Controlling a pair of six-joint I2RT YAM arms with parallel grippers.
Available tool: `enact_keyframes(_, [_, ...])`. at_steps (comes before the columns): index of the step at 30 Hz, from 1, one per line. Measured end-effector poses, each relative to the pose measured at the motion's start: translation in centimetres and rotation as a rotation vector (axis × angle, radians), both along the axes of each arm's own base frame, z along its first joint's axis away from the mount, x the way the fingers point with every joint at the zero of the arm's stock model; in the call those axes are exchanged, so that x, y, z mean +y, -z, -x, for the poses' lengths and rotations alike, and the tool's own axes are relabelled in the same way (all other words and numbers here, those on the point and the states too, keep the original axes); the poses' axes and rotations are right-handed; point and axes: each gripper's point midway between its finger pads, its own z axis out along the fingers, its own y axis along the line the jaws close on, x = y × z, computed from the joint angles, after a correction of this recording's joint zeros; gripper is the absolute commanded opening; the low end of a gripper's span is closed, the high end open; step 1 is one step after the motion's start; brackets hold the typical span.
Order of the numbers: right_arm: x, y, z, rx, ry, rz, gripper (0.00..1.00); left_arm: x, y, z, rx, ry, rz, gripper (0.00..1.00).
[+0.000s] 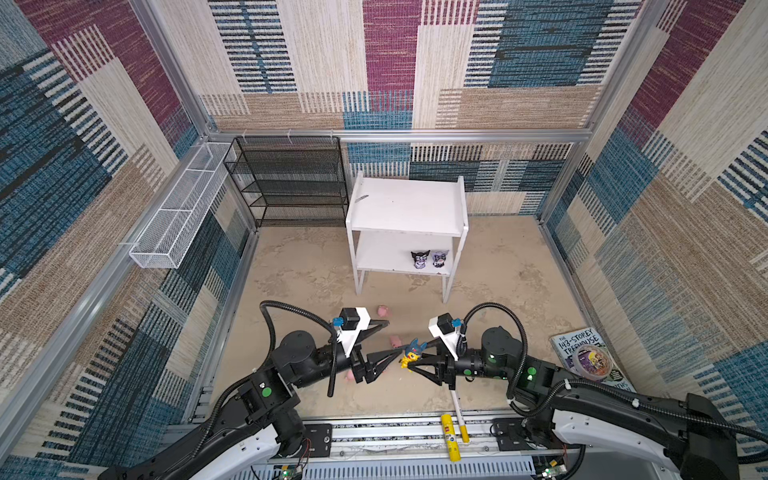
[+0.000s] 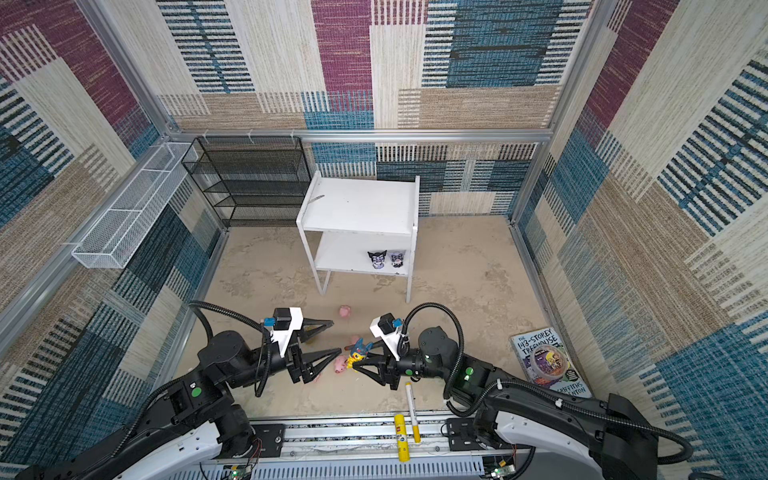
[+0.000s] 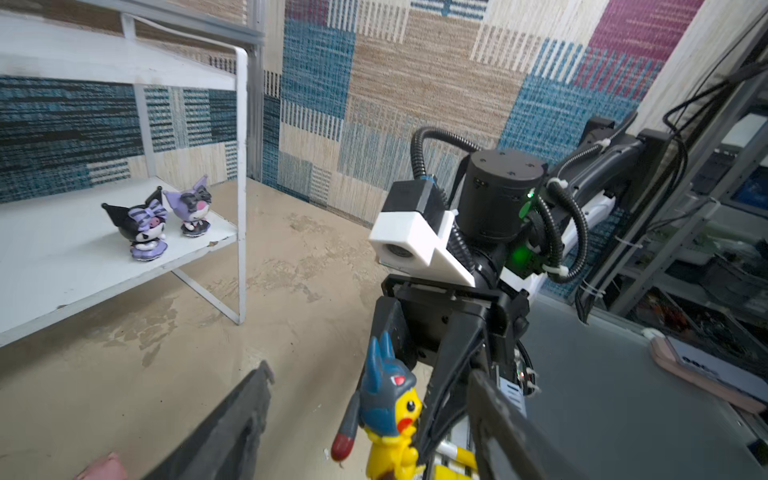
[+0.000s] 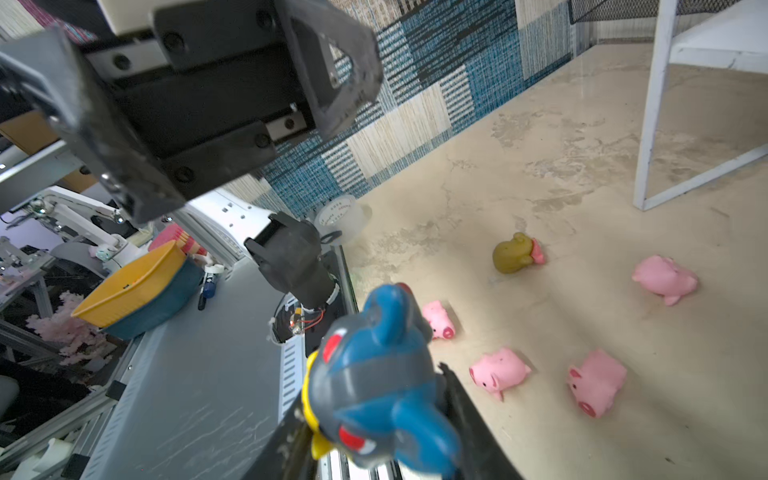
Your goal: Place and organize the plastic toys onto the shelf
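My right gripper (image 1: 413, 360) is shut on the yellow figure with the blue hood (image 1: 412, 352), held above the floor; in the right wrist view the figure (image 4: 374, 390) sits tight between the jaws. My left gripper (image 1: 393, 337) stands open just left of it, its fingers (image 3: 249, 399) apart from the figure (image 3: 390, 411). Several pink pigs (image 4: 498, 370) (image 4: 596, 380) (image 4: 665, 278) and a blond doll (image 4: 515, 253) lie on the floor below. The white shelf (image 1: 407, 208) holds two black-and-purple figures (image 1: 419, 258) (image 1: 439, 257) upright on its lower board.
A black mesh rack (image 1: 291, 183) and a long white wire basket (image 1: 174, 212) stand at the back left. A book with a round tub on it (image 1: 590, 357) lies at the right wall. A yellow tube (image 1: 451, 436) and a marker (image 1: 459, 411) lie at the front rail.
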Motion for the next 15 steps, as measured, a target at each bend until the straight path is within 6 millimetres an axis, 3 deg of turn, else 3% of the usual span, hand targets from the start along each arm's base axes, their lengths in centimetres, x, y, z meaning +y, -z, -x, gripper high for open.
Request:
enact_keyframes(7, [-0.6, 0.7, 0.8, -0.025, -0.05, 0.087, 0.29, -2.9, 0.8, 0.8, 0.061, 0.183, -0.238, 0.65])
enact_keyframes(15, [-0.8, 0.2, 1.9, -0.044, -0.115, 0.091, 0.29, -3.1, 3.7, 2.9, 0.118, 0.336, -0.377, 0.65])
